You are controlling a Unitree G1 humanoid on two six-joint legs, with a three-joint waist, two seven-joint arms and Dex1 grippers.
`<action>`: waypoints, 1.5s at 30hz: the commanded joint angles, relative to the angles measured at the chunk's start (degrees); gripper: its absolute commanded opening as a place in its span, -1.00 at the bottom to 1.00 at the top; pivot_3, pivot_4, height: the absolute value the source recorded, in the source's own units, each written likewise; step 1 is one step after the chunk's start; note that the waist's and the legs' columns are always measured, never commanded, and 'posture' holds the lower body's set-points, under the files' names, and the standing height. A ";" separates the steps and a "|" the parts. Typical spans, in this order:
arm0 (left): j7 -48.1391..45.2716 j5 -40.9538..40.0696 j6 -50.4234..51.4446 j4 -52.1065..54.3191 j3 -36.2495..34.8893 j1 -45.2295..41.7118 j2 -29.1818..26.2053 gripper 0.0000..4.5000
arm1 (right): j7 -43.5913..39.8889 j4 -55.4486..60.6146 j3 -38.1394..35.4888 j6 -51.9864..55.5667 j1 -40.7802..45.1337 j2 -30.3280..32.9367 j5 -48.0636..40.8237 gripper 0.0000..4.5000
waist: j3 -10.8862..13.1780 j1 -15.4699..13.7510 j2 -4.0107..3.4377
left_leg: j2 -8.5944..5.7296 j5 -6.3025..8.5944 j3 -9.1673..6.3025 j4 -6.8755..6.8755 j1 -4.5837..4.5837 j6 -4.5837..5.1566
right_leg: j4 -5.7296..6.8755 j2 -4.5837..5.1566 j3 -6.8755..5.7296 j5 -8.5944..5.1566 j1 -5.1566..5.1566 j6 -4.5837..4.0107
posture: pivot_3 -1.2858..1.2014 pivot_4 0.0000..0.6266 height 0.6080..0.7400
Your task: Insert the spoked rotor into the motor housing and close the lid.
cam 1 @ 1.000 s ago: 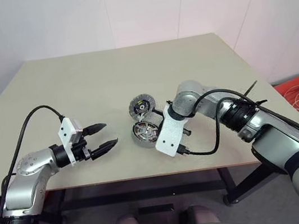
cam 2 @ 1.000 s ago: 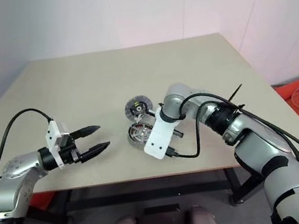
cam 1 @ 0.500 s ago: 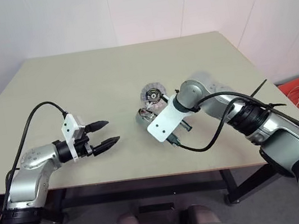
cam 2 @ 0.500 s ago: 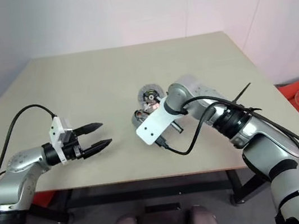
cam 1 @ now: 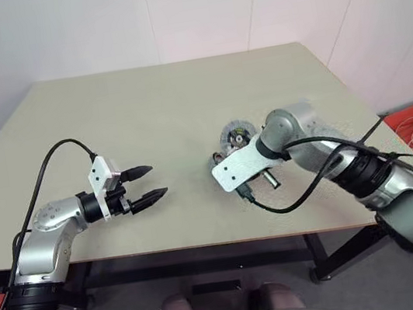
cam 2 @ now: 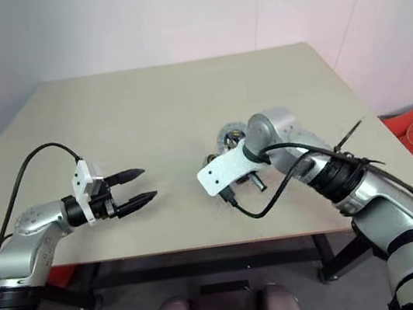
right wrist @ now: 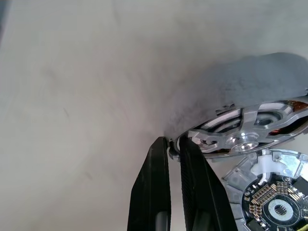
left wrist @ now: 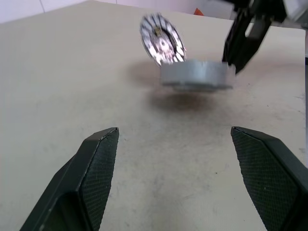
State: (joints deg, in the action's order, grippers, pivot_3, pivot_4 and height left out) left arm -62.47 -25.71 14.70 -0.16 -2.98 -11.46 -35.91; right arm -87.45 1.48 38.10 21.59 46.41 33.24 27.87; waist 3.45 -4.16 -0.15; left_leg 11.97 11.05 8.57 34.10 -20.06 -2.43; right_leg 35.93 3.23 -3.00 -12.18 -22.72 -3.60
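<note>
From the head camera I see the left gripper (cam 1: 148,184) hovering over the tabletop (cam 1: 145,117) at about 8 o'clock, fingers spread wide and holding nothing. The right gripper's arm covers most of the motor housing (cam 1: 221,158); the lid (cam 1: 236,136) stands tilted just behind it, right of centre.

On the left wrist camera, my open fingers (left wrist: 98,159) frame bare tabletop; the housing (left wrist: 195,77) sits at 12 o'clock with the lid (left wrist: 162,39) raised at its far edge.

On the right wrist camera, the right gripper (right wrist: 172,150) is clenched, fingertips at the housing's rim, with the spoked rotor (right wrist: 250,132) seated inside.
</note>
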 commanded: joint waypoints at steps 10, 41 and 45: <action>0.32 -0.20 -1.27 1.18 -1.01 -0.04 -0.01 0.75 | 4.79 -2.35 -1.88 32.46 3.31 -7.90 -4.42 -1.00 | 0.01 -0.35 -0.02 | 0.01 -0.04 -0.02 0.00 0.11 -0.07 | 0.01 0.03 0.00 -0.01 0.09 0.02 | 0.03 -1.00 1.00; 1.16 0.38 -1.68 0.30 -0.64 -0.99 1.33 0.75 | 25.61 -8.10 -5.16 43.31 10.66 -17.98 -22.20 -0.39 | 0.04 -1.42 -0.03 | -0.08 -0.40 -0.04 -0.99 0.56 -0.69 | -0.13 0.01 0.08 -0.02 0.06 0.03 | 0.03 -1.00 1.00; 1.20 0.23 -1.62 0.23 -0.87 -1.05 1.13 0.75 | 25.88 -1.85 -10.63 46.55 15.80 -17.89 -26.85 0.15 | 0.04 -1.16 -0.04 | -0.05 -0.43 -0.05 -1.03 -0.02 -0.74 | -0.13 -0.16 0.06 0.00 -0.60 -0.07 | 0.03 -1.00 1.00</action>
State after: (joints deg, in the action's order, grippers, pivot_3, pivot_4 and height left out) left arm -61.22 -25.17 13.96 -0.85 -2.72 -11.47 -34.48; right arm -61.89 -4.62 31.48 67.61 58.07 15.34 2.91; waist 3.49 -5.31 -0.19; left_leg 11.94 10.62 8.51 33.07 -20.08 -3.18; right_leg 35.80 3.04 -2.95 -12.18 -23.32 -3.68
